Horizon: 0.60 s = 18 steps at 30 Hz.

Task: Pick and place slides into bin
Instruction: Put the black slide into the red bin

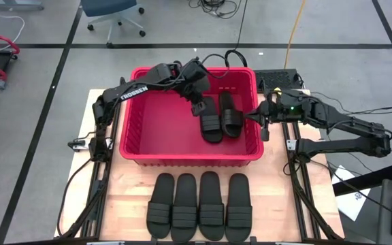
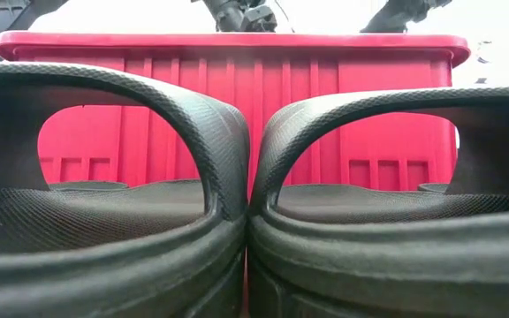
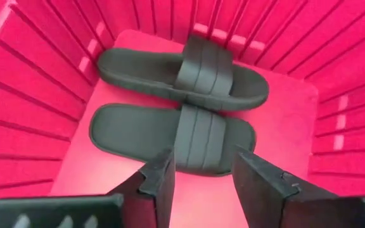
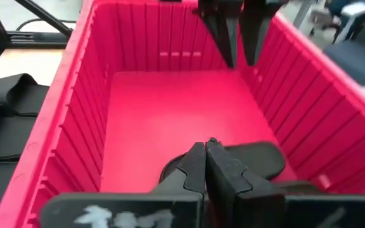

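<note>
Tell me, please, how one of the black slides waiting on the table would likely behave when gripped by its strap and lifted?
The slides look like moulded rubber, so probably light and slightly bendy, sagging at the ends. The textured strap should resist slipping. Lying flat, they seem unlikely to roll or tip.

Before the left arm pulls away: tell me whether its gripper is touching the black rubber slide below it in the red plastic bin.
Apart. The left wrist view shows the left gripper open, with its fingertips well above the near slide.

A light wooden table (image 1: 128, 197) carries the red bin (image 1: 156, 155) at its far half and four black slides (image 1: 199, 206) in a row side by side near the front edge.
</note>
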Available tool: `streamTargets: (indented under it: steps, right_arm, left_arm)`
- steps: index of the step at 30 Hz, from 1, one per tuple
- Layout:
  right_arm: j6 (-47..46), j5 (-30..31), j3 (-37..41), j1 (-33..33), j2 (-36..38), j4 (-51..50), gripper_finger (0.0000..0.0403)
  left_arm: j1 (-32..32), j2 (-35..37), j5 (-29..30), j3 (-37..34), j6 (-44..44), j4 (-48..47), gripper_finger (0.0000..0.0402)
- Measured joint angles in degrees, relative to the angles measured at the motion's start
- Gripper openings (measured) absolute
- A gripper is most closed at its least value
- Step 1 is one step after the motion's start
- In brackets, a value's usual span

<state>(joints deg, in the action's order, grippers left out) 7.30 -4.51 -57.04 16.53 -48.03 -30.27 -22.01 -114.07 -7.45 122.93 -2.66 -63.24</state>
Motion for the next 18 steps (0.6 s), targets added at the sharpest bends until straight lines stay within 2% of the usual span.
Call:
streamTargets:
  steps: [7,18]
  right_arm:
    - [-2.17,0.02,2.38,0.00,-0.38,-0.01,0.0000]
    - [-2.15,0.02,2.41,0.02,-0.70,1.05,0.0000]
  left_arm:
    - [0.18,0.03,-0.01,0.00,-2.38,0.17,0.0133]
    - [0.44,0.19,-0.03,0.00,-2.73,0.74,0.0133]
